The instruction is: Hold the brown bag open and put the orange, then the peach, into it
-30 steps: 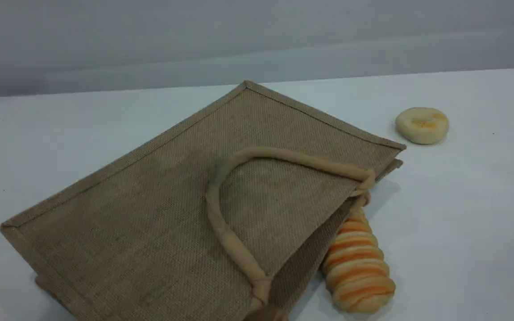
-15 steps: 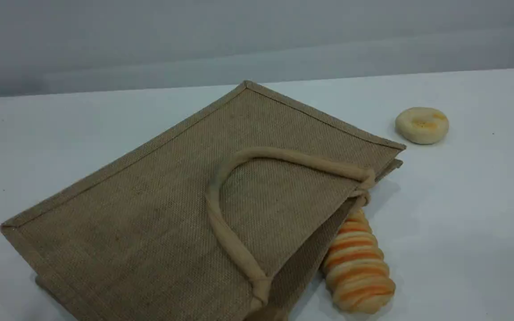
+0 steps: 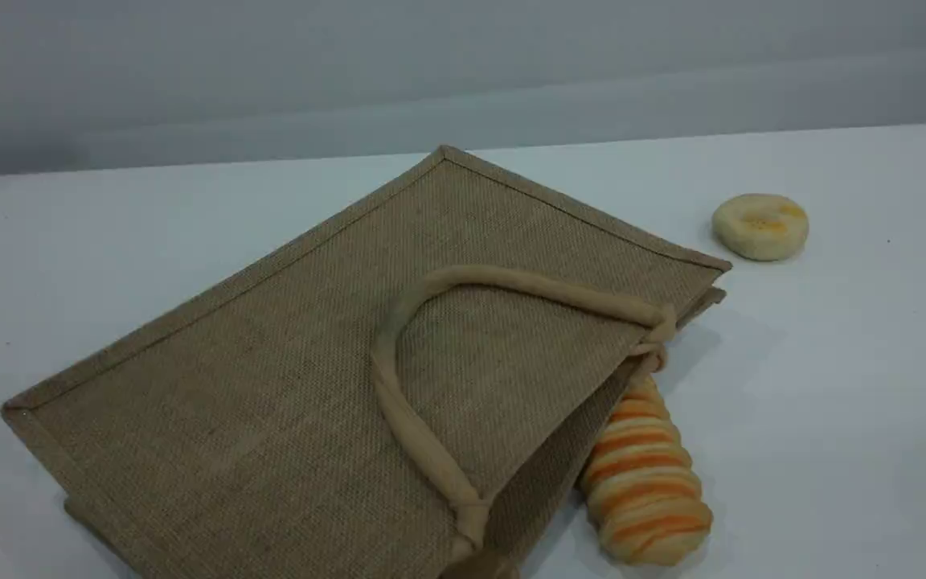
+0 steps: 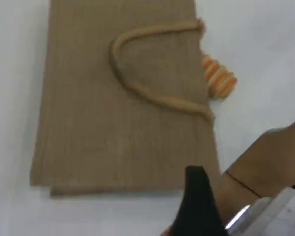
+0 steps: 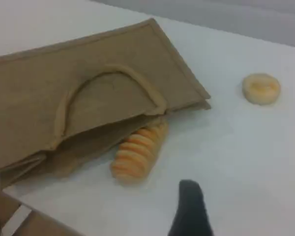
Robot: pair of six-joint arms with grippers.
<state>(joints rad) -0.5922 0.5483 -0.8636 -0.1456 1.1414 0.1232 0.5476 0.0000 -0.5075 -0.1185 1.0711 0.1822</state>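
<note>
Scene view: brown bag [image 3: 286, 386] flat (woven jute)

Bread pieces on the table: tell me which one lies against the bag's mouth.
The striped bread loaf, long with orange and cream bands, lies partly tucked under the brown bag at its open edge. The round bun sits apart.

Neither arm appears in the scene view. Each wrist view shows one dark fingertip at its bottom edge: the left gripper [image 4: 196, 206] and the right gripper [image 5: 189, 209]. Both hover in the air, jaws spread wide, holding nothing.
</note>
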